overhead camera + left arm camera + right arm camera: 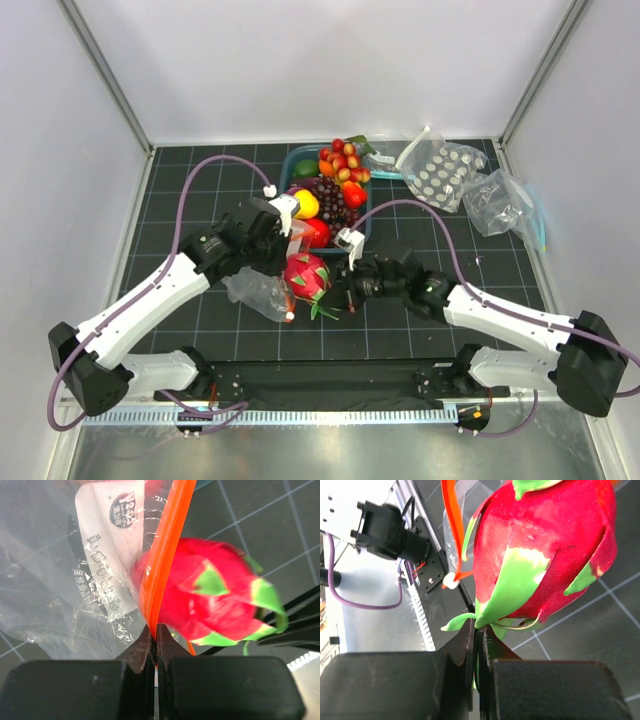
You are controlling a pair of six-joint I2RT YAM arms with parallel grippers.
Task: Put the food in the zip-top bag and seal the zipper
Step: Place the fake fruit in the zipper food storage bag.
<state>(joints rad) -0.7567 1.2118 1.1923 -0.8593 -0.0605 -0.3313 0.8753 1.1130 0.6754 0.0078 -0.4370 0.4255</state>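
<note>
The pink toy fruit with green leaves [306, 273] hangs at the mouth of the clear zip-top bag [256, 291] in mid table. My right gripper [338, 296] is shut on the fruit's green leaves [495, 611] and holds the fruit [545, 555]. My left gripper [287, 243] is shut on the bag's orange-red zipper [162, 565], right beside the fruit [215, 600]. The bag's white label [107, 555] faces the left wrist view. The zipper [451, 525] also shows in the right wrist view. More toy food, red, yellow and dark purple grapes [333, 200], lies in a teal tray [295, 160].
A clear pouch showing white round discs [437, 172] and a clear pouch with a teal-blue strip [505, 207] lie at the back right. White walls enclose the black grid mat [180, 190]. A black bar and metal rail run along the near edge [330, 385].
</note>
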